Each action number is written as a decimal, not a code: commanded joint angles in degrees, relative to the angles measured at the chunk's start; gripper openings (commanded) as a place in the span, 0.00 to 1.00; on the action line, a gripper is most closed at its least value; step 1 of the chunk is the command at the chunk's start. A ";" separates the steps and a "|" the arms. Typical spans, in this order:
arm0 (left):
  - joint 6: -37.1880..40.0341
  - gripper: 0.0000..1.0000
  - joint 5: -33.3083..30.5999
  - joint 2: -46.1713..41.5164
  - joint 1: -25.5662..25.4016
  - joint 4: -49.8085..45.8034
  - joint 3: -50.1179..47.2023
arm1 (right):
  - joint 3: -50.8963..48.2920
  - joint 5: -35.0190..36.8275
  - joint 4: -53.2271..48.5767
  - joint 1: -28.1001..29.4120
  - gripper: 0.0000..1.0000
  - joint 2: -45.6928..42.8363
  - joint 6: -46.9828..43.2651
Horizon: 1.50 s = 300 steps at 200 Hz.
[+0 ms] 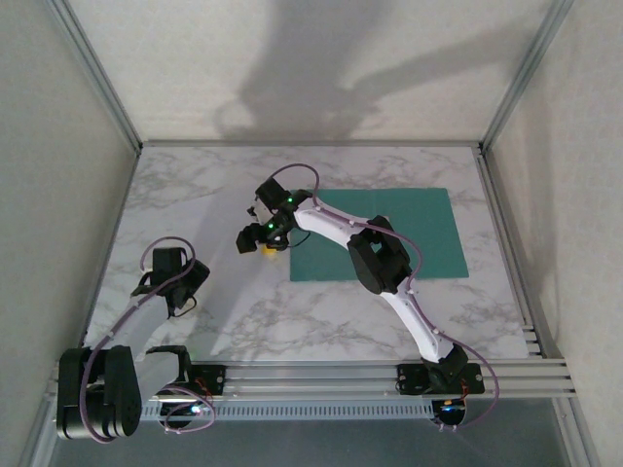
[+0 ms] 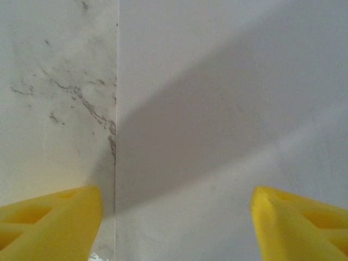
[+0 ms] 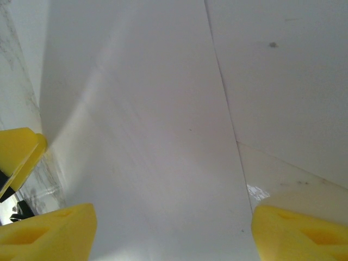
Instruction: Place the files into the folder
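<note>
My left gripper hangs wide open and empty over the files. Its fingers straddle the sheet's left edge, where white paper meets the marble tabletop in the left third of the wrist frame. My right gripper is just as wide and holds nothing, low above two overlapping sheets. The folder lies flat at centre right of the overhead frame, apart from both grippers. Thin paper hugs the stone, so I judge it best to press one pad onto the sheet, drag until an edge buckles, then pinch gently and lift slowly.
</note>
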 commanded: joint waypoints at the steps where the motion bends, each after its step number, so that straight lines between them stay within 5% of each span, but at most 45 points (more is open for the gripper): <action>1: 1.51 0.72 5.14 1.72 0.26 4.43 -0.59 | -2.83 -0.50 -0.87 0.91 0.77 -0.48 -0.37; 300: 4.15 0.72 10.85 -0.06 0.26 5.60 0.73 | -20.12 0.62 3.37 3.42 0.77 -11.65 3.22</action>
